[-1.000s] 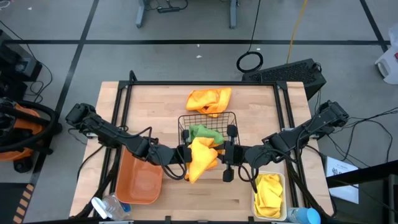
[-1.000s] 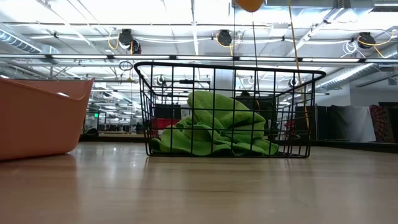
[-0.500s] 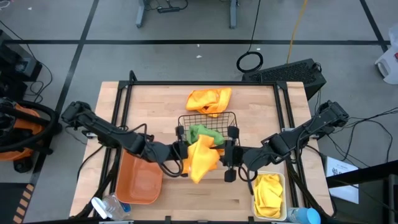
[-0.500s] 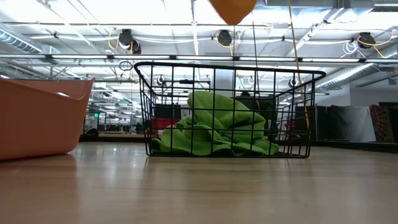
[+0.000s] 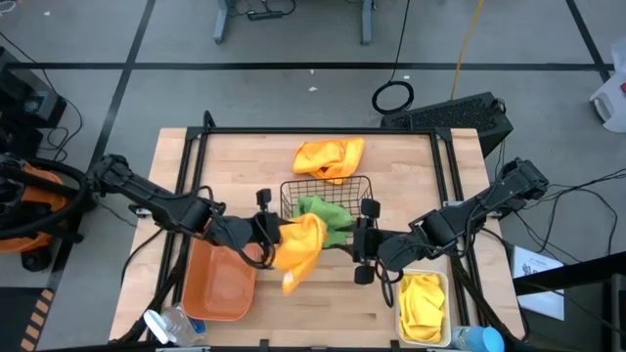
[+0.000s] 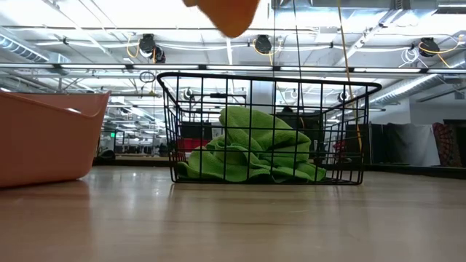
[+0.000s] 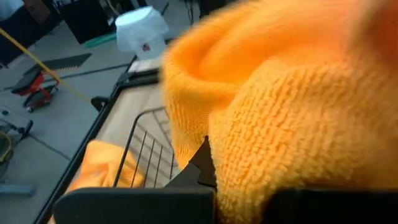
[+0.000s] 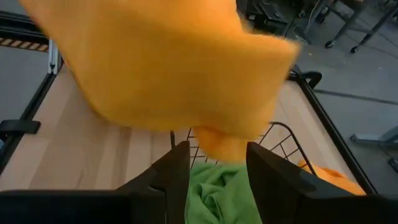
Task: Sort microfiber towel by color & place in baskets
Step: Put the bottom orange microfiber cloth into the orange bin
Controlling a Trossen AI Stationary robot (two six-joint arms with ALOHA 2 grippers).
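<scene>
The left gripper (image 5: 266, 231) has its jaws clamped on an orange towel (image 5: 298, 249), which hangs from them above the counter (image 5: 245, 166), just beside the black wire basket (image 5: 364, 186) and near the orange bin (image 5: 220, 288). In the left wrist view the towel (image 7: 292, 112) bulges over and around the dark jaws, hiding most of them.

The right gripper (image 5: 360, 244) sits on the far side of the same towel, its jaws parted with nothing between them. In the right wrist view the towel (image 8: 168, 68) hangs ahead of and above the 2 spread fingers (image 8: 174, 171), apart from them, and a green towel (image 8: 214, 190) lies beyond the gap, inside the basket (image 8: 283, 140).

The low view shows green cloth (image 6: 251, 145) heaped in the basket (image 6: 266, 80), with the towel's tip (image 6: 229, 14) well above the rim.

Another orange towel (image 5: 329, 156) lies on the counter just past the basket, away from both jaws. A yellow towel (image 5: 423, 305) fills the white bin (image 5: 400, 305), near the right arm.
</scene>
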